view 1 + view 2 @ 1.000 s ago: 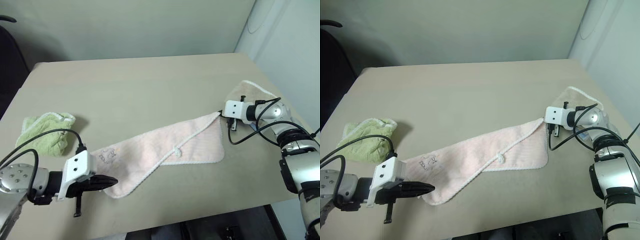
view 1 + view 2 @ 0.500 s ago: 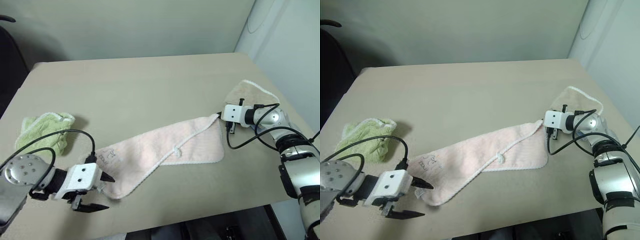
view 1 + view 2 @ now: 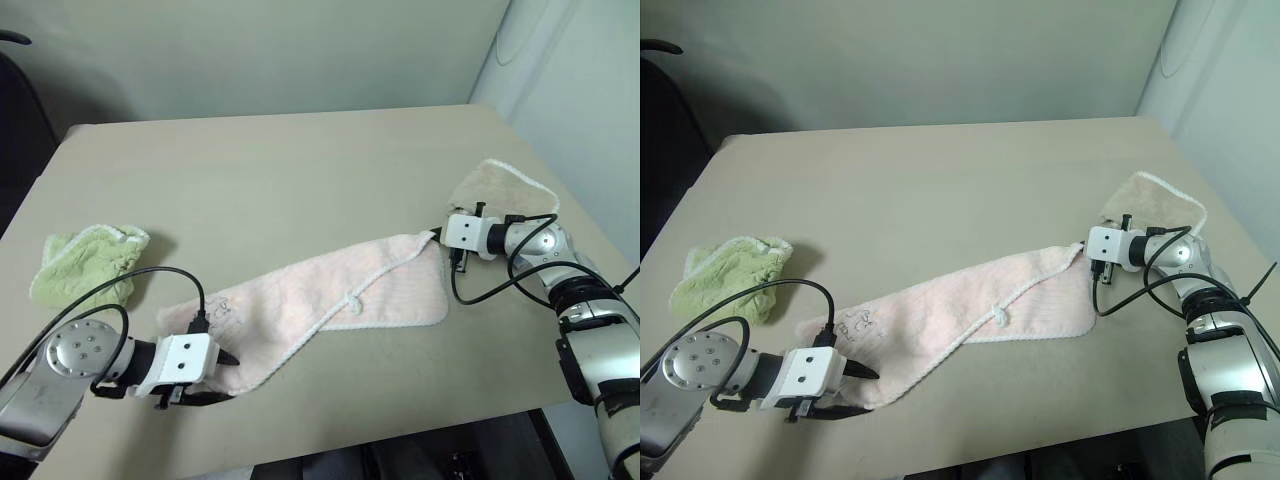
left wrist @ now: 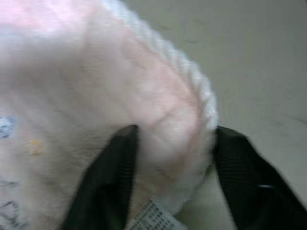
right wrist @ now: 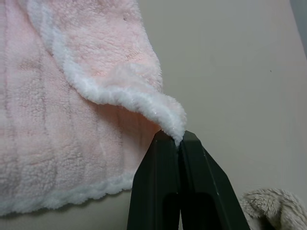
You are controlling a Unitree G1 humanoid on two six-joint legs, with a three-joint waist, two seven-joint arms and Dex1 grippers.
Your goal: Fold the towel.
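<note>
The pale pink towel (image 3: pixel 340 290) lies stretched in a long diagonal band across the table, with a white trim and a small dark motif (image 3: pixel 222 308) near its near-left corner. My left gripper (image 3: pixel 218 378) is low at that corner, open. In the left wrist view its black fingers (image 4: pixel 112 177) stand on either side of the rounded towel corner (image 4: pixel 163 120). My right gripper (image 3: pixel 440 236) is shut on the towel's far right corner, and the trimmed tip (image 5: pixel 168 112) is pinched between its tips in the right wrist view.
A crumpled light green towel (image 3: pixel 85 262) lies at the left side of the tan table (image 3: pixel 280 170). A beige towel (image 3: pixel 500 185) lies near the right edge, just behind my right gripper. A pale wall rises behind the table.
My left gripper was shut beside the near-left corner. It then opened wide, sank to the table and now straddles that corner with its fingers narrower. The right gripper kept its hold.
</note>
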